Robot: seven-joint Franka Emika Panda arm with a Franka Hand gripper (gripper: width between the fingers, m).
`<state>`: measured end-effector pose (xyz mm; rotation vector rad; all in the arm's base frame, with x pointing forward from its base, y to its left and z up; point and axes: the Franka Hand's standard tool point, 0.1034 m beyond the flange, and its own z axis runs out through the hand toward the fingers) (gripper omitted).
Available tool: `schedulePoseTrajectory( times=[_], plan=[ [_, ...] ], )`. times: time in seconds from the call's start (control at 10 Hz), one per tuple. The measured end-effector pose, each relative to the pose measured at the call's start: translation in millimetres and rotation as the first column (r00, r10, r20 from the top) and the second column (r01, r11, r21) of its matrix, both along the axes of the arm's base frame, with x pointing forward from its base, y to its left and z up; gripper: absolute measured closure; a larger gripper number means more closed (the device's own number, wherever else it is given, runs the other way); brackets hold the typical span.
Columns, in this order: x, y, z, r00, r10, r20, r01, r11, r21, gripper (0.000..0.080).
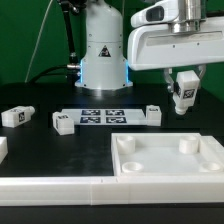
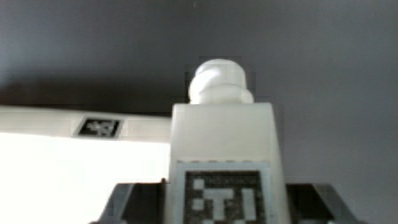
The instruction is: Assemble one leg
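Note:
My gripper is shut on a leg, a small white block with a black-and-white tag, and holds it in the air above the far right part of the white square panel. In the wrist view the held leg stands between my dark fingers, its round peg end pointing away and its tag near the jaws. The panel's edge with a tag shows below it. Three more legs lie on the table: one at the exterior view's left, one left of the marker board, one right of it.
The marker board lies flat on the black table in front of the robot base. A white rail runs along the front edge beside the panel. A white part shows at the left edge.

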<state>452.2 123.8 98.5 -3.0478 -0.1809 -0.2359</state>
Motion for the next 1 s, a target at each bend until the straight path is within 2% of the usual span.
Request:
schedulePoseTrajectory(
  times=[0.2, 0.3, 0.4, 0.7, 1.0],
  plan=[
    [0.6, -1.7, 0.1, 1.000, 0.003, 0.001, -0.003, 1.000, -0.001, 0.0511],
    [6.6, -14.2, 3.2, 0.997, 0.079, 0.008, -0.079, 0.997, -0.018, 0.0511],
    [18.9, -23.3, 8.2, 0.996, 0.088, 0.017, -0.087, 0.996, -0.022, 0.0511],
    [51.1, -29.3, 18.5, 0.992, 0.111, 0.062, -0.109, 0.994, -0.031, 0.0511],
    [48.6, -30.1, 16.1, 0.990, 0.108, 0.096, -0.105, 0.994, -0.032, 0.0511]
  ],
)
